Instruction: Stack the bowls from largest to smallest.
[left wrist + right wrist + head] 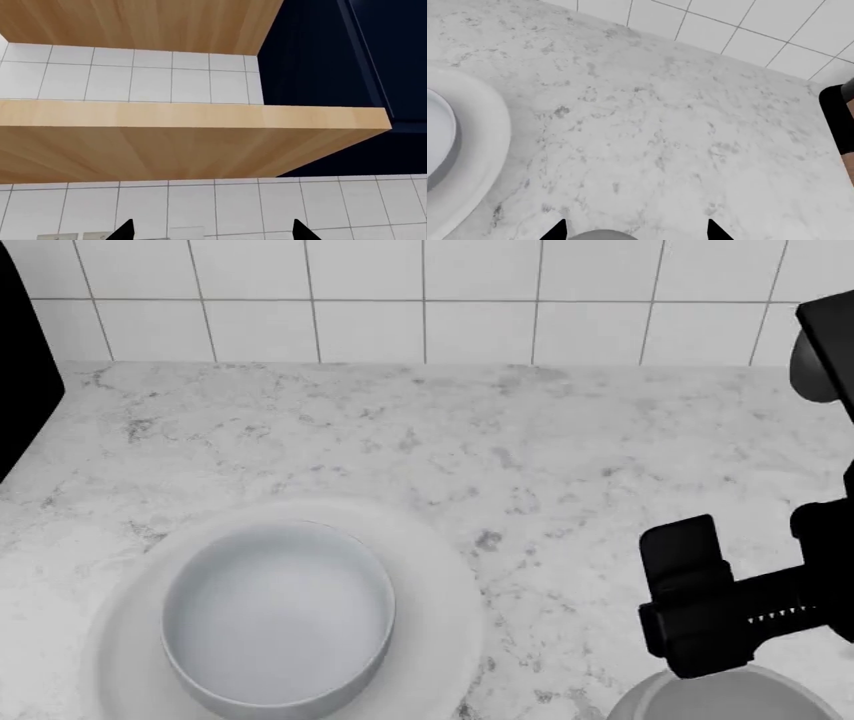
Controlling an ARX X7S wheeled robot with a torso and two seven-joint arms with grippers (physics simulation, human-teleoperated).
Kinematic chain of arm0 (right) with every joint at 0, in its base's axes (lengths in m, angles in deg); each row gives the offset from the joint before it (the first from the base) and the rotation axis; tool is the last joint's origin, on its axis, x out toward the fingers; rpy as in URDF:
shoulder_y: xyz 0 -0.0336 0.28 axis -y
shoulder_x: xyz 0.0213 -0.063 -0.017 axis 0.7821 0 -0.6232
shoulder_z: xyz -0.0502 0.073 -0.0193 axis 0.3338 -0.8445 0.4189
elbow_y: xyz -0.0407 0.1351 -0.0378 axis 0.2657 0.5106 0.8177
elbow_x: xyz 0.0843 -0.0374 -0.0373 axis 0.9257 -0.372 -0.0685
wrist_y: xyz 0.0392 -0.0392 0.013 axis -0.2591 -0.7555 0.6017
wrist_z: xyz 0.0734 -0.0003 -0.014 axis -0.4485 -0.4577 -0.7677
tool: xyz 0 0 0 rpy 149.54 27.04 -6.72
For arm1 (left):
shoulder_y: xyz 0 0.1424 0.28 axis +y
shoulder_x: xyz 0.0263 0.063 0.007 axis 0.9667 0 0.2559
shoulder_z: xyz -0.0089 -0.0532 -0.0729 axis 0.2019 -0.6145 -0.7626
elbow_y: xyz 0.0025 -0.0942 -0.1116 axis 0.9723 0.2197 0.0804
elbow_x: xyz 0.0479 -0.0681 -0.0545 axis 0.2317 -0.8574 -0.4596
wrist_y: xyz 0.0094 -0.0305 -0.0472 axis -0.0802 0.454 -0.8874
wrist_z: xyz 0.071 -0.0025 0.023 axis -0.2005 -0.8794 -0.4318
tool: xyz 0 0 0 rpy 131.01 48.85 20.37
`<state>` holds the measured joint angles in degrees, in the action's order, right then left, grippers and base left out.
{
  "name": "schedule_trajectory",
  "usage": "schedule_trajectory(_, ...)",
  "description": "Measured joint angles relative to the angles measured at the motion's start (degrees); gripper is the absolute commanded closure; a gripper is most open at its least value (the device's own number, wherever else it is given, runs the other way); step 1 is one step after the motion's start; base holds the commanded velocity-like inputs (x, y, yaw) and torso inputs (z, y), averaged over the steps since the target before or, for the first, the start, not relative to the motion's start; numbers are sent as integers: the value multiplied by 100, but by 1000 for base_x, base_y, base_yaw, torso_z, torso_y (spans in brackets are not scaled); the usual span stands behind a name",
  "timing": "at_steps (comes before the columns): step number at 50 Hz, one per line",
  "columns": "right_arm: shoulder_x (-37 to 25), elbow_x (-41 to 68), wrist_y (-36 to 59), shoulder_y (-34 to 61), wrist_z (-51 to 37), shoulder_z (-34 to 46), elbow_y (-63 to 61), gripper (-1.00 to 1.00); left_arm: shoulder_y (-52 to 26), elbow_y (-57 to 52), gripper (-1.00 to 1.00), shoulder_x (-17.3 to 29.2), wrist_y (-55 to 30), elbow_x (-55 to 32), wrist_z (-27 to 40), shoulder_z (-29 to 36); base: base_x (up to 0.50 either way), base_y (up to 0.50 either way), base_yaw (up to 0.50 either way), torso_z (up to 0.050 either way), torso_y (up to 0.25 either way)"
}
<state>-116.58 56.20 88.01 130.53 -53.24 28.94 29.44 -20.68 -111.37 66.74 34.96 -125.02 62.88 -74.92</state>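
Medium pale grey-blue bowl (278,625) nested inside wide white bowl (441,635) on marble counter (507,450), small grey-white bowl (727,698) just below right gripper (635,231), jaws spread wide and empty, left gripper (212,231) likewise spread, facing wooden shelf (193,117) and tiled wall (167,82), no writing or labels legible.

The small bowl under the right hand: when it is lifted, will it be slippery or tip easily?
The small bowl looks glossy and rigid, so its rim may slip between the right hand fingers. It seems deep, so an off-centre grip could tilt it. Probably light; only part is visible.
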Motion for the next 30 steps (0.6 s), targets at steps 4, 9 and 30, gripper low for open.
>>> schedule_trajectory(4,-160,190,-60,49,-110,114,-119,-100,-6,13,-100,-5,12,5,0,15,0,0,0,0,0)
schedule_trajectory(9,-348,403,-110,98,-224,260,-244,-100,-11,18,-100,-4,21,2,3,25,0,0,0,0,0)
schedule_trajectory(30,-996,240,-120,-229,8,399,-433,-100,-41,29,-100,7,20,-15,34,84,0,0,0,0,0)
